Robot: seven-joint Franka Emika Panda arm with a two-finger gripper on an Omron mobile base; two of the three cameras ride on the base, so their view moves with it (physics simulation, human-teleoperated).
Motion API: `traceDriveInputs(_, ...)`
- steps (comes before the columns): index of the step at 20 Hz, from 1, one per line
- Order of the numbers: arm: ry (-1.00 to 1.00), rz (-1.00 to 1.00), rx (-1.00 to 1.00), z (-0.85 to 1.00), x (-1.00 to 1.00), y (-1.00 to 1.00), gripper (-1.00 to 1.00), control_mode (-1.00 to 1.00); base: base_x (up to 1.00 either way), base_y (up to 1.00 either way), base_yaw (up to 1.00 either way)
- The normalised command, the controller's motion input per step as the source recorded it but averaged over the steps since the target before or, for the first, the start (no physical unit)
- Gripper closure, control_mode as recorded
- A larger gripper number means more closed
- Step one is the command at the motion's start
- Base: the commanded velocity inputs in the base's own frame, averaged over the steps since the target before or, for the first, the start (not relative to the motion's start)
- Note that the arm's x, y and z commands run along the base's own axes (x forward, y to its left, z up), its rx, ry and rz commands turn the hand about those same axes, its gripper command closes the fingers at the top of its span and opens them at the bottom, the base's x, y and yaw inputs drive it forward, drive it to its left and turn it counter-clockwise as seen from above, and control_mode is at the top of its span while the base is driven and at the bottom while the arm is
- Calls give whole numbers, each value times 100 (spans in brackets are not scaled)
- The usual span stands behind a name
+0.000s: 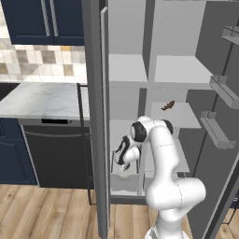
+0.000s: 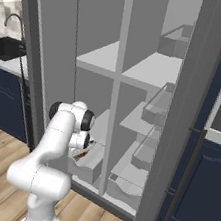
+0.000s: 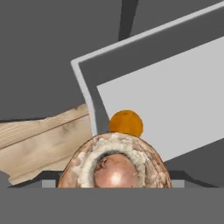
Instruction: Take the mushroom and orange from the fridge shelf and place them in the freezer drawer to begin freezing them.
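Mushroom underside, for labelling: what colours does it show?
Mottled brown rim, creamy ring, pinkish-tan centre on the mushroom; clearest in the hand view.

- Arm [image 1: 163,158] folded: upper link rises from the base, elbow high, forearm bent back down and forward.
- Wrist pitched down, gripper [image 1: 125,164] pointing down, low in front of the elbow; same in right base view [image 2: 82,152].
- 2 fingers mostly hidden in hand view; closed on the mushroom [image 3: 114,162], held close under the camera.
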Motion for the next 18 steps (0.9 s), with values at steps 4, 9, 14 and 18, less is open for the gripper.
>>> traceDriveInputs(4,8,2,0,-49,45,0,100,-100,0,0,0)
traceDriveInputs(9,4,2,0,-52,33,0,100,-100,0,0,0)
traceDriveInputs(14,0,3,0,-56,10,0,100,-100,0,0,0)
traceDriveInputs(18,0,3,0,-55,7,0,100,-100,0,0,0)
